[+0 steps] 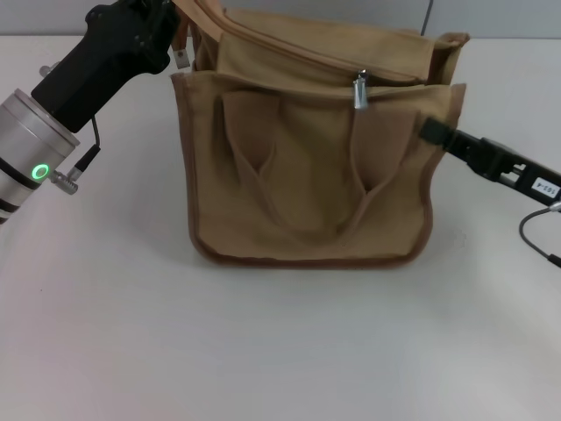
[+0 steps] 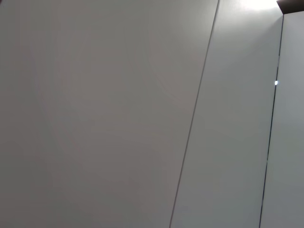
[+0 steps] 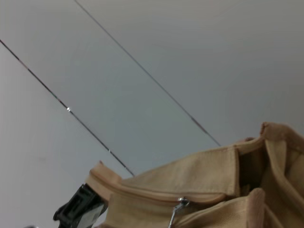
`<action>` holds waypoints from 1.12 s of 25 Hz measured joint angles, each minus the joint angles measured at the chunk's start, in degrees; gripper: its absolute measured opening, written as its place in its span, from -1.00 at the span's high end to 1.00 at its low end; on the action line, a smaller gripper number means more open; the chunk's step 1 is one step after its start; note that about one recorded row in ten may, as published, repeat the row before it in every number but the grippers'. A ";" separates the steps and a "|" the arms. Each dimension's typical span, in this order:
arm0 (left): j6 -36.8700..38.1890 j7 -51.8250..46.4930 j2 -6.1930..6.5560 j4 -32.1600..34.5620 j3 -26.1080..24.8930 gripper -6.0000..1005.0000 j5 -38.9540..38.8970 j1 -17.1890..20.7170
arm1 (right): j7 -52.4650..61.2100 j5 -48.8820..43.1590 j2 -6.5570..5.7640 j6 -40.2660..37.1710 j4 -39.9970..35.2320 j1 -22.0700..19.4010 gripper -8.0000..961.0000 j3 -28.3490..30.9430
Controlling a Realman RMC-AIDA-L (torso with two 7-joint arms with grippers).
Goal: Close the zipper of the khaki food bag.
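The khaki food bag [image 1: 307,193] stands upright mid-table, front pocket and one looped handle facing me. The zipper [image 1: 289,54] runs across its top, and its silver pull tab [image 1: 359,91] hangs right of the middle. The stretch left of the pull looks closed, with a dark gap to its right. My left gripper [image 1: 175,22] is shut on the bag's top left corner. The right wrist view shows that gripper [image 3: 78,211] at the zipper's end flap, and also the pull tab [image 3: 178,209] and the bag [image 3: 213,185]. My right gripper [image 1: 431,130] is shut at the bag's right edge.
The white table [image 1: 263,351] spreads around the bag. A grey panelled wall [image 2: 142,114] stands behind, and the left wrist view shows only that. A cable [image 1: 535,230] loops under my right arm.
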 joint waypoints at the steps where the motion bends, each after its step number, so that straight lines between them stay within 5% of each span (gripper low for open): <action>1: 0.00 0.00 0.00 0.00 0.00 0.89 0.00 0.00 | 0.00 0.00 0.00 0.00 0.00 0.00 0.98 0.00; 21: 0.79 -0.48 -0.12 0.05 0.59 0.87 0.20 0.17 | 2.48 0.00 -0.04 -13.63 -6.31 2.62 0.67 1.76; 24: 1.20 -0.48 -0.15 0.02 0.63 0.87 0.34 -0.02 | 10.70 -0.55 -1.65 -14.33 -12.41 2.76 0.57 1.31; 25: 1.80 -0.48 -0.16 0.02 0.69 0.87 0.42 -0.10 | 17.08 -1.87 -3.73 -15.46 -16.22 3.17 0.53 0.83; 26: 1.80 -0.48 -0.16 0.02 0.69 0.87 0.42 -0.10 | 17.08 -1.87 -3.73 -15.46 -16.22 3.17 0.49 0.83; 27: 2.47 -0.48 -0.17 0.03 0.72 0.86 0.39 -0.18 | 21.50 -3.35 -5.65 -17.15 -18.01 4.06 0.46 0.72; 28: 2.47 -0.48 -0.17 0.03 0.72 0.86 0.39 -0.18 | 21.50 -3.35 -5.65 -17.15 -18.01 4.06 0.42 0.72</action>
